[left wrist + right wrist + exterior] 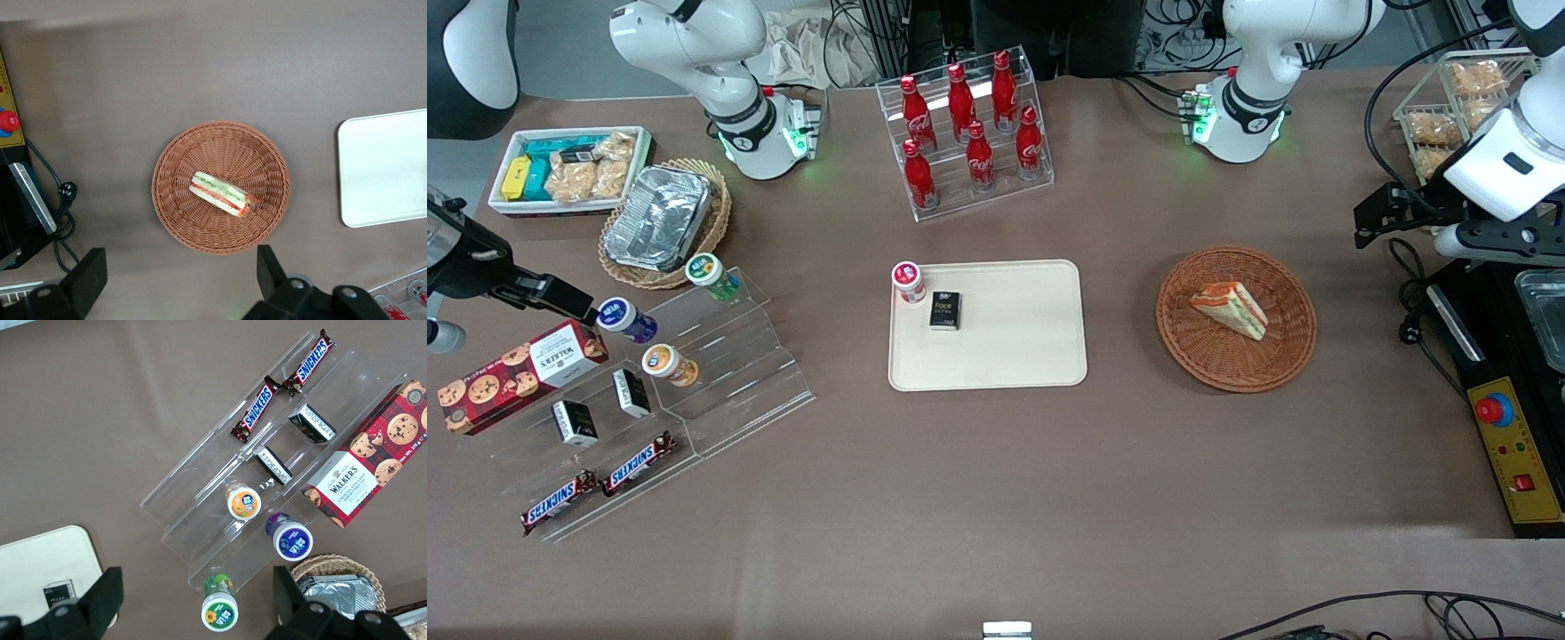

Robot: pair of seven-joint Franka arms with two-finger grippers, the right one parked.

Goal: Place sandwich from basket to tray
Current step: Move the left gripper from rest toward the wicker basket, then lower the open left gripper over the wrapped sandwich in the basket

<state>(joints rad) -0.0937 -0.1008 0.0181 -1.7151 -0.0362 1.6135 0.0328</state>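
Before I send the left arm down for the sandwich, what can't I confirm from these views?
- End effector: open off to the side of the basket in the left wrist view; rear cut off by the frame edge. In the front view its height relative to the basket cannot be told.
- Sandwich: its underside is hidden by the basket weave.
- Tray: cut off by the left wrist view's edge; whole only in the front view.

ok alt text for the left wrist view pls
A triangular sandwich lies in a round reddish-brown wicker basket on a brown table. The open gripper hangs off to the side of the basket, and the cream tray sits beside the basket.
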